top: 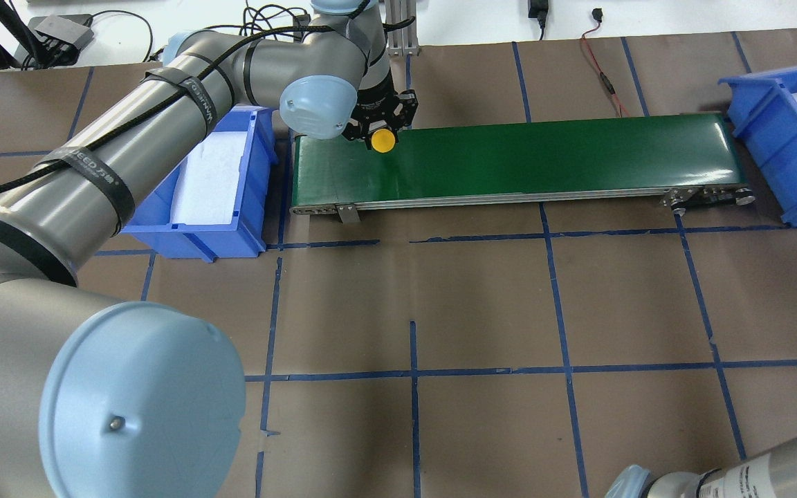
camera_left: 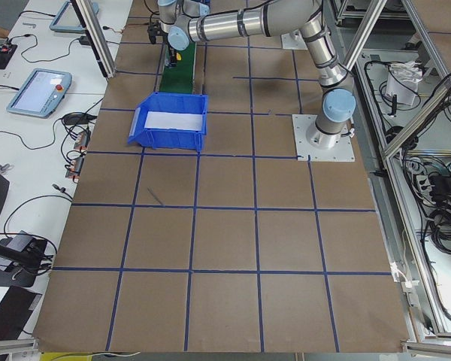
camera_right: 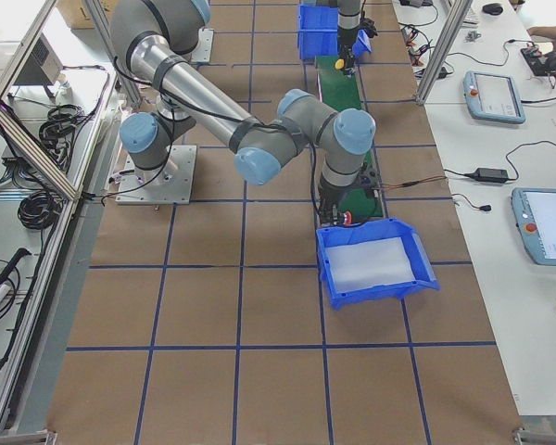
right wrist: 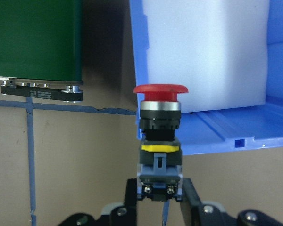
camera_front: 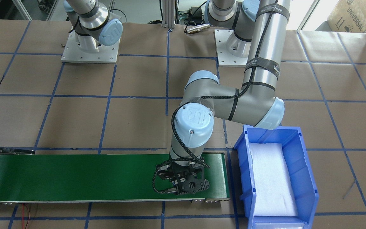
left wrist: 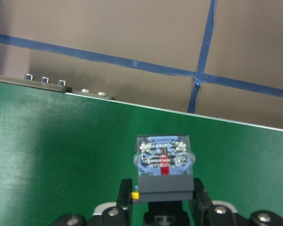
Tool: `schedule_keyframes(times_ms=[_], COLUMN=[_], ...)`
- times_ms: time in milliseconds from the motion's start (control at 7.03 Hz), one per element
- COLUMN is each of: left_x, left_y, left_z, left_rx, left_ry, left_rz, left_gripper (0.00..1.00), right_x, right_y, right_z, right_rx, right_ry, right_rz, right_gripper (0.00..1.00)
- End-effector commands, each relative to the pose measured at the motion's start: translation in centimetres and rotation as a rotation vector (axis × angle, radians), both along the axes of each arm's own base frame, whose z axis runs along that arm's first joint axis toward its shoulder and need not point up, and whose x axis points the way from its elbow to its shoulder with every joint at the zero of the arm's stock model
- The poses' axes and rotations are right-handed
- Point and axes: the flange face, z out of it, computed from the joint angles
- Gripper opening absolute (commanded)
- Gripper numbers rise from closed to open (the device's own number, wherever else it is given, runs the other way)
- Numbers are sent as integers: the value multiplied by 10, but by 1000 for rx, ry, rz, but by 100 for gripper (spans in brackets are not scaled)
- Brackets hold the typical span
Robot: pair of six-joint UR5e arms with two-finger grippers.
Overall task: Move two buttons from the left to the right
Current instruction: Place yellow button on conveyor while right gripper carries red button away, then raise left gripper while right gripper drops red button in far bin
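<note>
- Overhead exterior view: the yellow button [top: 383,140] is at the left end of the green belt [top: 544,155]. Its round cap shows just under the left jaws. Whether it touches the belt or hangs above it, I cannot tell.
- Left wrist view: the left jaws are closed on the button's dark grey body, one finger on each side. The clear terminal block w/ metal contacts faces the cam, w/ the green belt behind it.
- The red button [right wrist: 160,127] is in the right jaws (right wrist view). They are closed narrowly on its lower grey-black body, and the red mushroom cap is at the far end.
- Behind the red button stands the right blue bin [right wrist: 226,125] w/ white foam [right wrist: 203,52] inside. The belt's end is at upper left and the brown tabletop [right wrist: 75,155] is below. How near the button is to the bin's wall, I cannot tell.
- Exterior right view: the near arm's jaws w/ the red cap are at the belt's end, beside the bin's far rim.
- The left blue bin [top: 260,176], also w/ foam, stands just beside the belt's left end. The left arm [top: 163,90] passes over it.
- The tabletop has a grid of blue tape lines.
</note>
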Motion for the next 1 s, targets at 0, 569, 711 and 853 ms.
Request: schedule_keyframes(times_ms=[0, 569, 711, 853], left_x=[0, 69, 100, 128], left_y=[1, -9, -6, 5], left_z=[2, 42, 68, 95], left_rx=[-1, 17, 26, 59], left_ry=[2, -15, -21, -28], left_rz=[-1, -33, -54, -101], left_gripper=[100, 100, 100, 100], right_x=[-41, -64, -65, -66], right_y=[-26, -51, -52, -54], right_z=[-24, -55, -63, -75], right_rx=[7, 20, 26, 37], right_ry=[-7, -17, -22, -30], right_rz=[-9, -9, -9, -9], right_gripper=[8, 8, 8, 8])
